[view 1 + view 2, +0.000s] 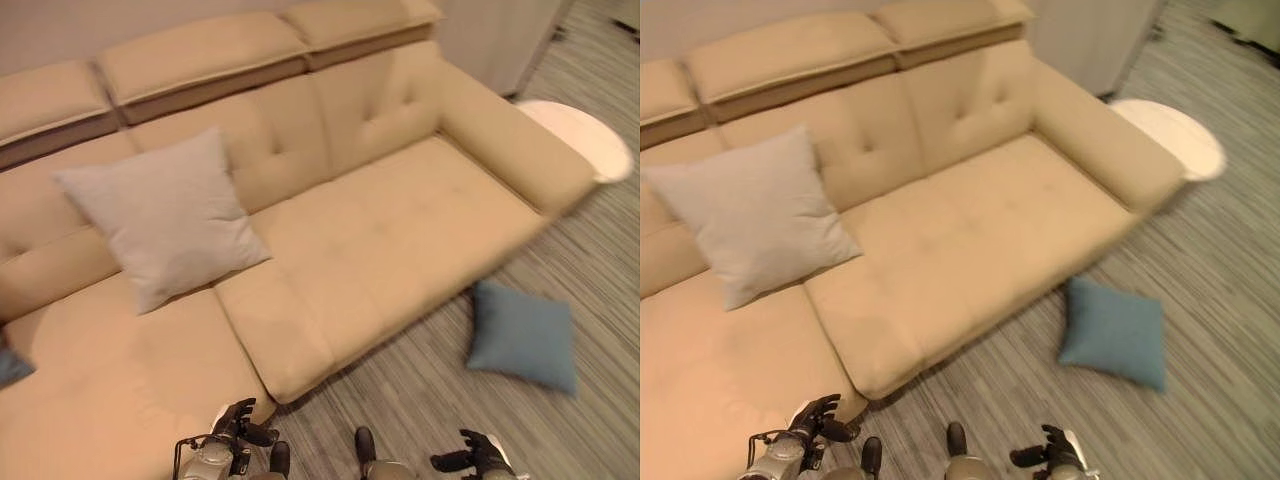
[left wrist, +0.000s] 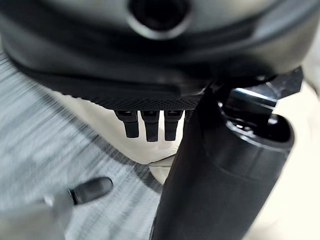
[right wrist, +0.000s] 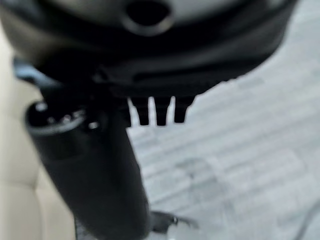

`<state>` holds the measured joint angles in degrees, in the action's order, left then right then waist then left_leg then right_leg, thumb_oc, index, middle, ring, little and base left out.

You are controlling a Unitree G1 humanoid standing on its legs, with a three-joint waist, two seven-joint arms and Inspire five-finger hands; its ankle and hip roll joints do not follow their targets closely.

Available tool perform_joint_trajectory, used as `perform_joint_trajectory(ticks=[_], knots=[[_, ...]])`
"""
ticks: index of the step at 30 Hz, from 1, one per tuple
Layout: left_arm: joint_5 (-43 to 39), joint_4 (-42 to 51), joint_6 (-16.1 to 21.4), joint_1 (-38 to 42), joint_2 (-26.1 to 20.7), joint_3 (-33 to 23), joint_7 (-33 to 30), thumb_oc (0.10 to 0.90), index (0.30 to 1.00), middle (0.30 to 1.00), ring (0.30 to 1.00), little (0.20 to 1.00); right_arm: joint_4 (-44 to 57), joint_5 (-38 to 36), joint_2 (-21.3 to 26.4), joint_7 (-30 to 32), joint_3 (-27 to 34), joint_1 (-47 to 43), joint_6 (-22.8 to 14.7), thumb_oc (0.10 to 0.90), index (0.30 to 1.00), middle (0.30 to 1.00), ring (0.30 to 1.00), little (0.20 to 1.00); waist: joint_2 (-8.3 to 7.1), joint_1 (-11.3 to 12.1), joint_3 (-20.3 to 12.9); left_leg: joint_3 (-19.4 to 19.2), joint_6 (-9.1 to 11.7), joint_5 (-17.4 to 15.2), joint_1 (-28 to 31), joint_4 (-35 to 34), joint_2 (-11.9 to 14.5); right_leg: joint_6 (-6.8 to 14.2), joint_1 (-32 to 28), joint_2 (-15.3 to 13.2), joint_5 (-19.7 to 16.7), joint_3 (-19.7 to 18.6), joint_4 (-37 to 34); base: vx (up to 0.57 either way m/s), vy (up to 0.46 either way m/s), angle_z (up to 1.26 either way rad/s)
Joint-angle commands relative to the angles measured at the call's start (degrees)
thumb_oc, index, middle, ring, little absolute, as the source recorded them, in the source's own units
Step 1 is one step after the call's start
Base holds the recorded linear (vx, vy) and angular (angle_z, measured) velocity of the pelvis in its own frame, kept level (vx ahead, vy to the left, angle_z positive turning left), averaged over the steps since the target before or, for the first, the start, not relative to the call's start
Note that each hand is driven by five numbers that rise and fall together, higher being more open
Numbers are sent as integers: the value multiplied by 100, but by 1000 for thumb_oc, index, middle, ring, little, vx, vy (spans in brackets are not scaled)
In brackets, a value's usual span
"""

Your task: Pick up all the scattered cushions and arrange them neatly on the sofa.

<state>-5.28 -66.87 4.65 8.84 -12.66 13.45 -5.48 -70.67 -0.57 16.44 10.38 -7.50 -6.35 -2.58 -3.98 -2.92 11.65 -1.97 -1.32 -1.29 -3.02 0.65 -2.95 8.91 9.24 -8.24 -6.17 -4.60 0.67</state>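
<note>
A beige sofa (image 1: 400,240) spans the view. A light grey cushion (image 1: 160,215) leans upright against its backrest on the left part. On the striped floor in front of the sofa's right end lies a blue cushion (image 1: 522,335), flat. A corner of a dark blue cushion (image 1: 10,365) shows on the seat at the far left edge. My left hand (image 1: 235,420) hangs low by the sofa's front corner, open and empty, its fingers (image 2: 147,127) relaxed. Over the floor, well short of the blue cushion, my right hand (image 1: 480,455) is also open and empty, with its fingers (image 3: 157,112) straight.
A round white side table (image 1: 580,135) stands against the sofa's right armrest. A pale cabinet or wall panel (image 1: 500,40) rises behind that armrest. Grey striped floor (image 1: 420,400) runs in front of the sofa and around the blue cushion.
</note>
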Motion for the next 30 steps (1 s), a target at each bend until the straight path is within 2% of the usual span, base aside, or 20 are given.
perform_joint_trajectory(ticks=[1, 2, 6, 7, 8, 10, 14, 15, 18, 20, 21, 22, 23, 25, 26, 27, 28, 30], knots=[[191, 117, 155, -174, -332, -175, -123, 800, 900, 900, 900, 900, -13, 121, 194, 154, -133, 68, 0, 800, 900, 900, 900, 900, 139, 362, -68, 249, 118, -288, -201, 328, 76, -19, 55, 58, 305, 1277, 334, -151, 94, -92], [190, 95, 138, -236, -356, -263, -109, 800, 900, 900, 900, 900, -47, 164, 196, 142, -136, 112, -13, 800, 900, 900, 900, 900, 135, 413, -110, 56, 86, -267, -181, 340, 122, -115, -90, 17, 474, 1733, 520, -111, 79, -100], [199, 62, 113, -355, -364, -350, -72, 800, 900, 900, 900, 900, -95, 216, 214, 137, -156, 163, 11, 800, 900, 900, 900, 900, 120, 518, -153, -231, 20, -261, -143, 386, 174, -185, -282, 102, 711, 1985, 799, -83, 27, -75], [199, 64, 109, -419, -354, -410, -64, 800, 900, 900, 900, 900, -85, 229, 227, 132, -172, 160, 8, 800, 900, 900, 900, 900, 131, 661, -148, -477, 5, -262, -169, 425, 267, -224, -425, 71, 908, 2346, 979, -144, -12, -80], [199, 64, 108, -417, -355, -409, -64, 800, 900, 900, 900, 900, -85, 230, 226, 132, -171, 159, 8, 800, 900, 900, 900, 900, 129, 658, -162, -475, 5, -248, -188, 420, 265, -226, -410, 71, 895, 2349, 968, -161, -54, -106], [194, 70, 105, -457, -338, -447, -53, 800, 900, 900, 900, 900, -37, 242, 230, 143, -208, 121, 15, 800, 900, 900, 900, 900, 96, 800, -161, -728, 29, -263, -175, 429, 338, -222, -580, 29, 935, 2636, 844, -72, -96, -79], [194, 74, 119, -444, -221, -392, -53, 800, 900, 900, 900, 900, -1, 183, 275, 204, -213, 94, -7, 800, 900, 900, 900, 900, 100, 745, -162, -866, 127, -272, -89, 557, 445, -246, -755, 231, 893, 2337, 375, 14, -181, -52], [231, 94, 119, -428, -152, -297, -52, 800, 900, 900, 900, 900, 15, 112, 301, 245, -170, 144, -23, 800, 900, 900, 900, 900, 115, 669, -105, -891, 180, -334, -152, 899, 551, -293, -855, 278, 867, 2289, 208, 35, -204, -56], [245, 85, 113, -427, -86, -241, -51, 800, 900, 900, 900, 900, 22, 60, 343, 276, -122, 149, -37, 800, 900, 900, 900, 900, 151, 595, -84, -931, 234, -406, -129, 1140, 669, -340, -988, 357, 884, 2259, 67, 27, -103, -15], [169, 135, 114, -412, -49, -182, -80, 800, 900, 900, 900, 900, 23, -54, 345, 326, -56, 151, -24, 800, 900, 900, 900, 900, 156, 606, -50, -729, 297, -320, -265, 1460, 690, -382, -1013, 416, 888, 2125, 15, 44, -77, -8], [164, 149, 119, -395, -9, -121, -115, 800, 900, 900, 900, 900, 26, -126, 350, 360, -13, 162, -32, 800, 900, 900, 900, 900, 153, 647, -15, -502, 306, -312, -379, 1566, 583, -397, -1053, 459, 875, 2025, -20, 135, -80, -58], [141, 147, 125, -374, 31, -56, -130, 800, 900, 900, 900, 900, 21, -179, 363, 402, 43, 198, -51, 800, 900, 900, 900, 900, 94, 726, -17, -108, 292, -411, -601, 1539, 262, -383, -1130, 506, 848, 1857, -106, 121, -71, -95], [141, 147, 125, -372, 29, -56, -130, 800, 900, 900, 900, 900, 21, -178, 361, 402, 44, 196, -51, 800, 900, 900, 900, 900, 86, 717, -31, -103, 291, -389, -615, 1521, 252, -383, -1113, 497, 843, 1864, -107, 139, -67, -120], [127, 153, 115, -367, 29, -52, -126, 800, 900, 900, 900, 900, -13, -158, 371, 427, 42, 226, -34, 800, 900, 900, 900, 900, 66, 784, -57, 97, 288, -345, -776, 1435, 53, -361, -1168, 567, 851, 1707, -162, 188, -24, -80], [109, 143, 124, -363, 18, -54, -134, 800, 900, 900, 900, 900, -7, -144, 371, 455, 2, 236, -20, 800, 900, 900, 900, 900, 73, 923, -75, 356, 340, -106, -1076, 1316, -209, -400, -1274, 743, 908, 1395, -179, 228, 0, -61], [108, 143, 124, -363, 17, -53, -134, 800, 900, 900, 900, 900, -5, -144, 370, 455, 2, 237, -20, 800, 900, 900, 900, 900, 71, 933, -72, 346, 339, -114, -1074, 1324, -207, -399, -1277, 742, 911, 1386, -177, 275, 22, -72], [95, 175, 126, -382, -11, -75, -137, 800, 900, 900, 900, 900, 13, -116, 351, 445, -54, 239, 0, 800, 900, 900, 900, 900, 85, 1027, -109, 383, 342, -41, -1158, 1296, -225, -454, -1371, 863, 1029, 1136, -132, 106, 14, -102], [103, 183, 111, -420, -27, -106, -131, 800, 900, 900, 900, 900, 21, -66, 330, 428, -78, 249, 9, 800, 900, 900, 900, 900, 90, 1085, -157, 417, 282, -64, -993, 1132, -219, -474, -1451, 913, 1103, 1039, -103, 210, 35, -117]])
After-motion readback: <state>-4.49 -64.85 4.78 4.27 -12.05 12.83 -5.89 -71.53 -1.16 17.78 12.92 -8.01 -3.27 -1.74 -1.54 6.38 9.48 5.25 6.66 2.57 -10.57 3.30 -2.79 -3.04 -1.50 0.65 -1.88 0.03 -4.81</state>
